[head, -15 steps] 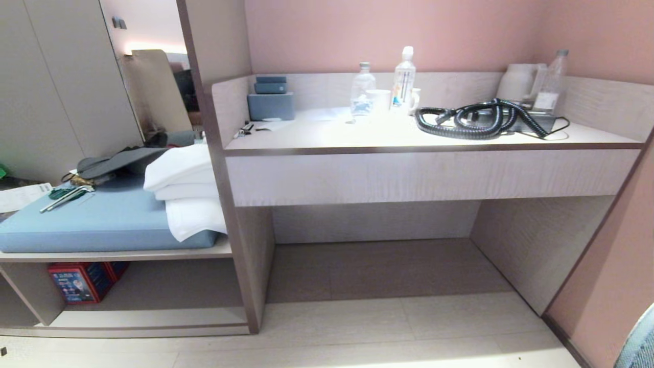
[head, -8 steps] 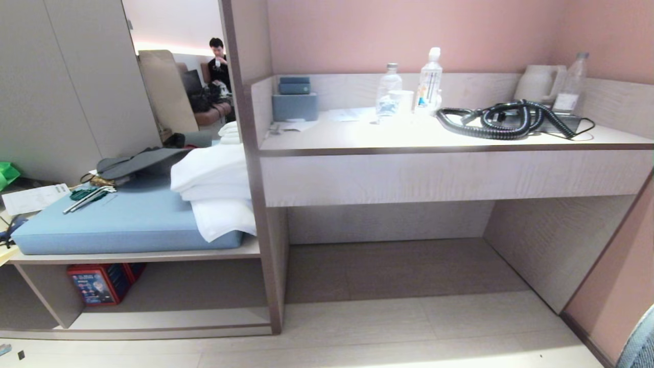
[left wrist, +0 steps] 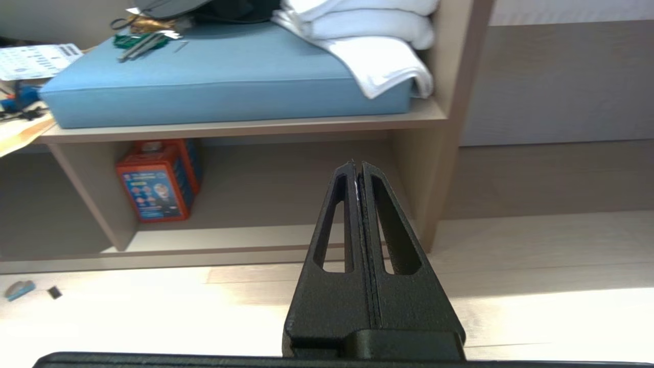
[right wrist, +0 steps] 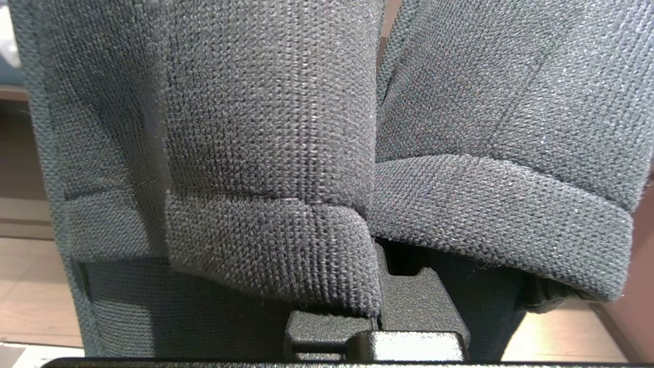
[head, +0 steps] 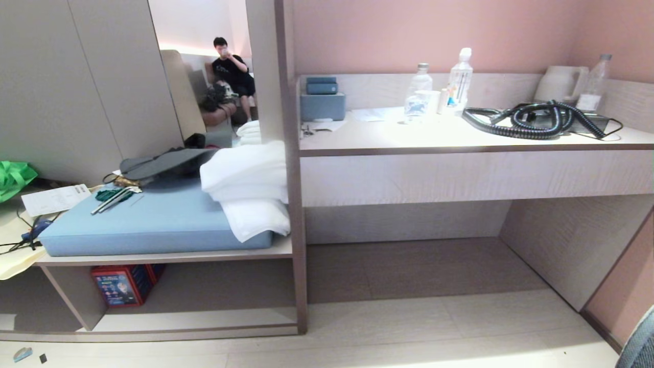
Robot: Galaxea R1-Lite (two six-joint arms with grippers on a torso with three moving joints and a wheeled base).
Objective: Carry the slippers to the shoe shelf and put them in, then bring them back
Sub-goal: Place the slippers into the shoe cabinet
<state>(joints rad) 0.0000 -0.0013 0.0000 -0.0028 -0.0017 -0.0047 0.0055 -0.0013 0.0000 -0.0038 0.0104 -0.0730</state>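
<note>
Right hand [right wrist: 380, 312] clamped on slippers [right wrist: 265, 153], dark knit straps filling right wrist view, hanging together side by side. Left hand [left wrist: 358, 168] closed, empty, pointing toward shoe shelf [head: 204, 291] under blue cushion [head: 153, 225]. Red box [head: 120, 285] inside shelf at left end. White towels [head: 250, 189] stacked on cushion beside table [head: 460, 138]. Neither arm visible in head view.

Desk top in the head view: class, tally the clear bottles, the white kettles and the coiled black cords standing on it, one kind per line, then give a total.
Clear bottles: 3
White kettle: 1
Coiled black cord: 1
Total: 5
</note>
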